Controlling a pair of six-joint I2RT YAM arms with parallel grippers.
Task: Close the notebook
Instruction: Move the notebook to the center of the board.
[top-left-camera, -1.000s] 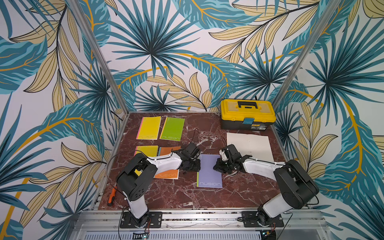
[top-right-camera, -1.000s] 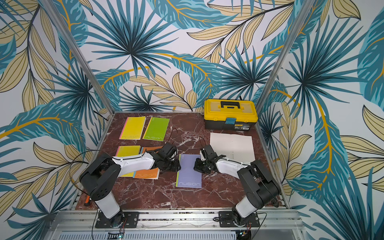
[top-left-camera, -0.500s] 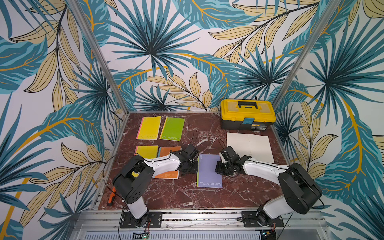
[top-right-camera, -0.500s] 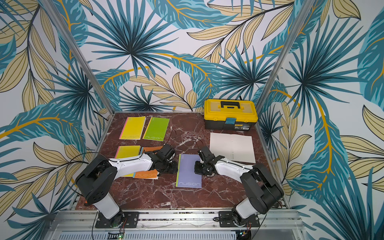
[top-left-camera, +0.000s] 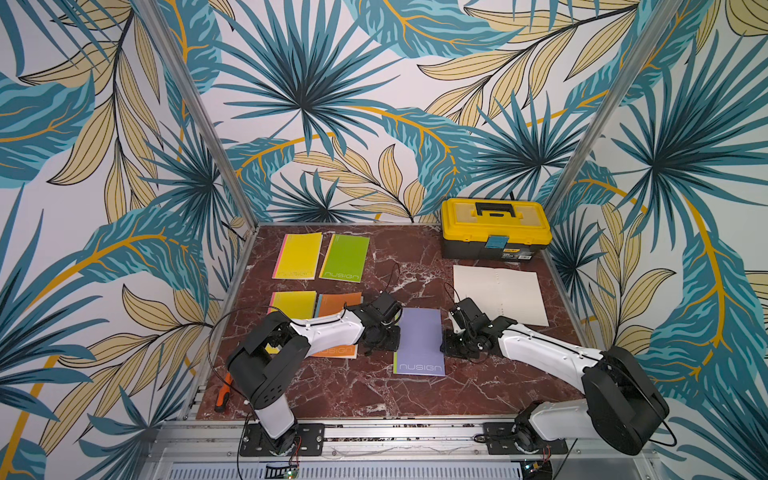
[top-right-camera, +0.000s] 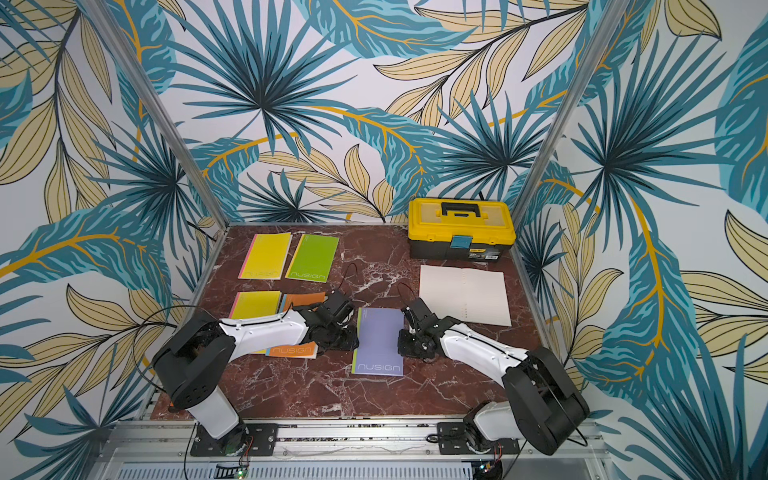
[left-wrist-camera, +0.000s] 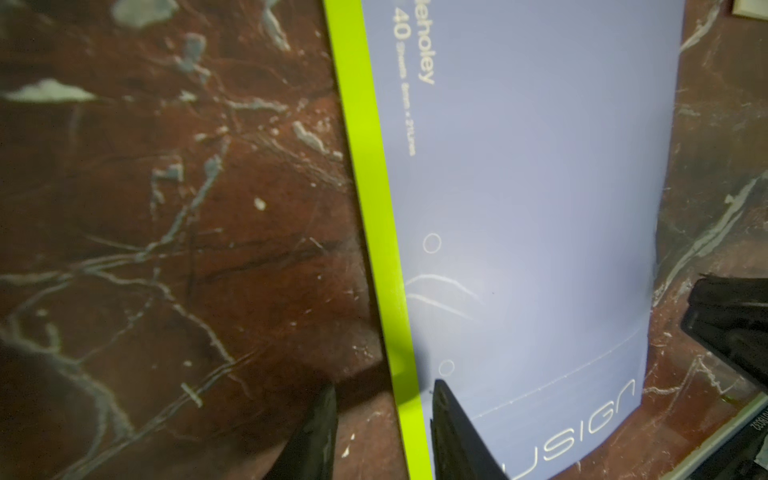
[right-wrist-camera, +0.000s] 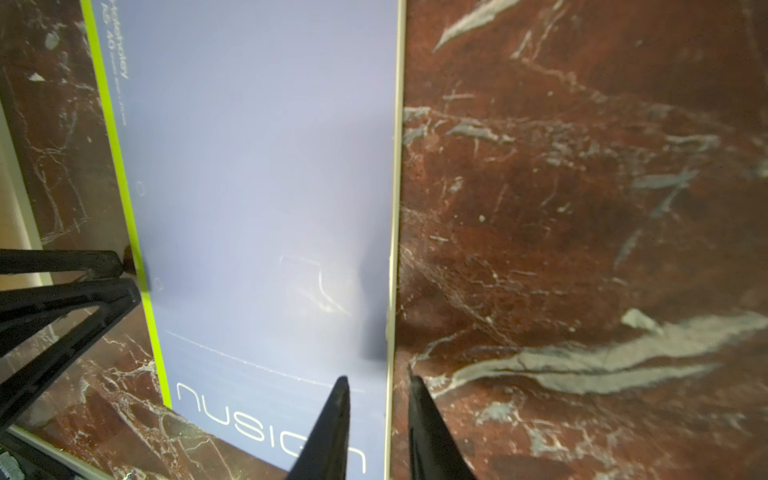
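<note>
The right claw (right-wrist-camera: 376, 415) straddles the fore edge of the purple notebook (top-left-camera: 419, 343), tips slightly parted, gripping nothing I can see. The left claw (left-wrist-camera: 382, 419) sits at the spine's green strip, partly open, one tip on the cover. The notebook lies flat at the table's (top-left-camera: 353, 395) centre, apparently closed; gripping it seems next. At two o'clock, an open white notebook (top-left-camera: 498, 293) remains. Both claws' tips are in view.

The notebook (top-left-camera: 419, 346) lies flat between my left gripper (top-left-camera: 384, 338) and right gripper (top-left-camera: 451, 343); toolbox (top-left-camera: 494, 228) behind, 4 notebooks (top-left-camera: 320, 257) at left.
</note>
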